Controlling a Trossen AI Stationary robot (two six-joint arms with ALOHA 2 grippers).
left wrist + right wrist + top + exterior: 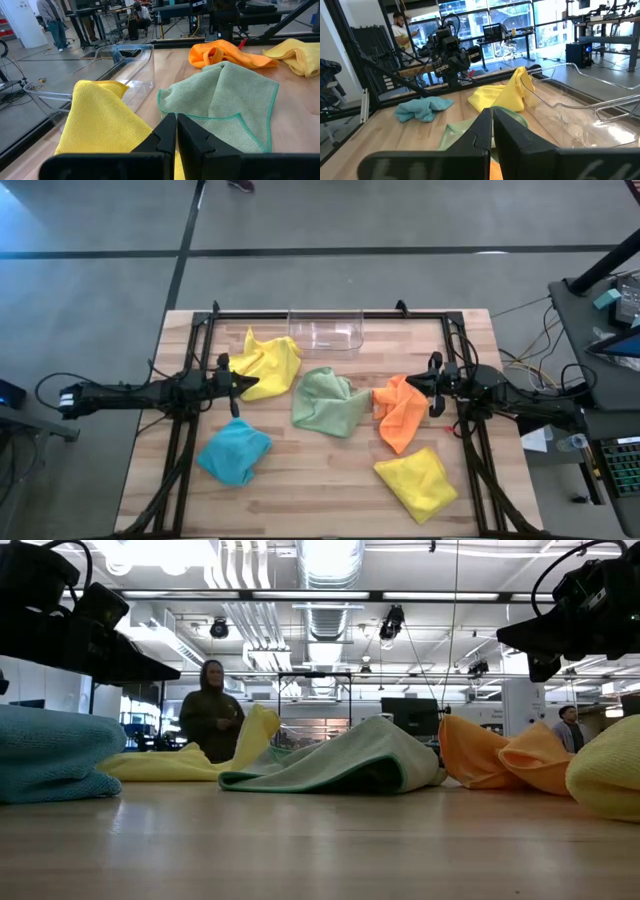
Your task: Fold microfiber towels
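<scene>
Five towels lie crumpled on the wooden table. One yellow towel (268, 363) is at the far left and a pale green one (330, 402) in the middle. An orange one (400, 412) is at the right, a light blue one (233, 452) at the near left and a second yellow one (417, 483) at the near right. My left gripper (250, 383) is shut and empty, raised above the near edge of the far yellow towel (100, 115). My right gripper (408, 385) is shut and empty, raised above the orange towel's far edge.
A clear plastic bin (325, 328) stands at the table's far edge, between the two arms. Black frame rails (180, 450) run along the table's left, right and far sides. A person (210, 710) stands in the room beyond the table.
</scene>
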